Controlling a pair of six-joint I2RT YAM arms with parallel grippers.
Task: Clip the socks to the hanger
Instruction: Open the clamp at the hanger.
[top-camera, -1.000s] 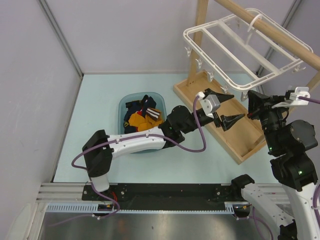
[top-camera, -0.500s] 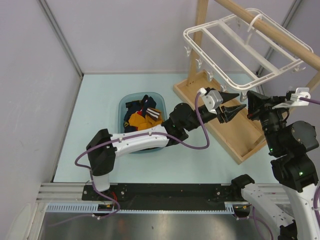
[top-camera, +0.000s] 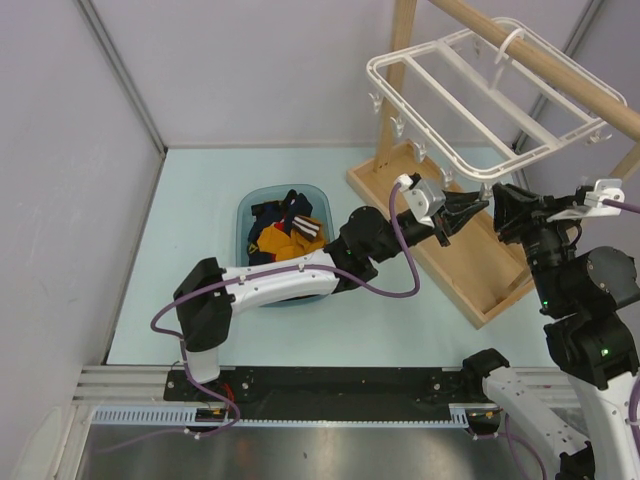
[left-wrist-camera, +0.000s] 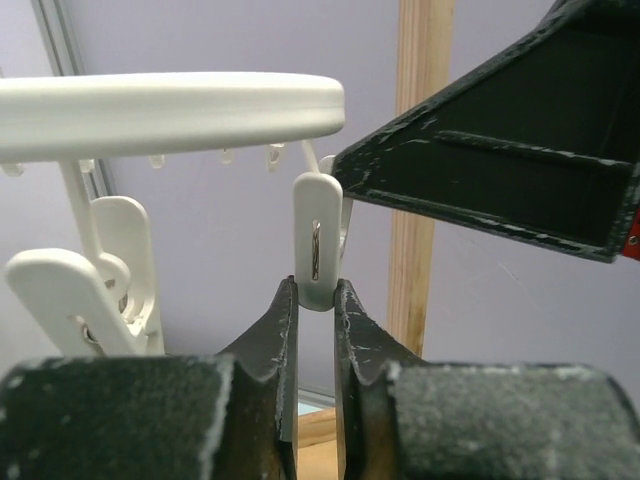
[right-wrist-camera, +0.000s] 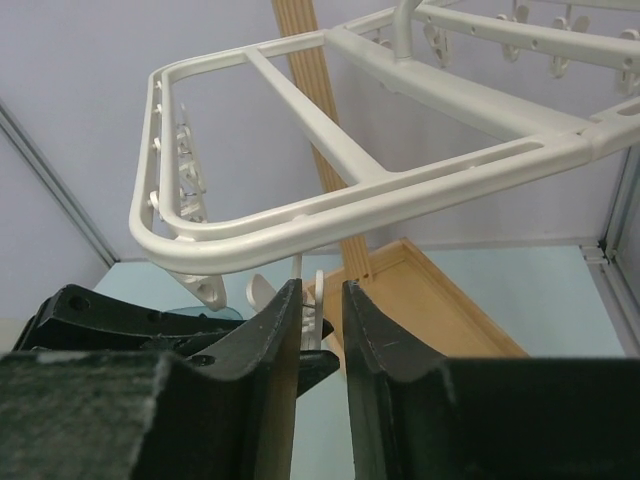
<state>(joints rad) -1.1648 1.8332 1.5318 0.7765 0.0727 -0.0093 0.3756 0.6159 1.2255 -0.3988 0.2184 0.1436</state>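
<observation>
a: start big. where's everything?

b: the wooden rack (top-camera: 440, 240) stands at the right of the table, and the hanger (top-camera: 430, 120) hangs from its rod, tilted. the blue basin (top-camera: 250, 215) sits well left of it, and the socks (top-camera: 283, 243) lie in it in a heap with darker ones. none is clipped yet

a: and the arms?

b: both are up under the hanger's near edge. the left gripper (left-wrist-camera: 315, 295) is nearly closed, its fingers pressed on either side of the lower end of one dangling clip (left-wrist-camera: 318, 250). the right gripper (right-wrist-camera: 322, 290) faces it just beside, jaws a narrow gap apart, and i see nothing in them

a: how will a sock handle?

b: i'd judge it light, soft and limp. it will droop and fold, so take it at the cuff or toe edge, where a single layer can feed into the clip

a: and the clip?

b: small, stiff plastic on a spring, free to swing. it probably needs steadying while the fabric goes in
</observation>
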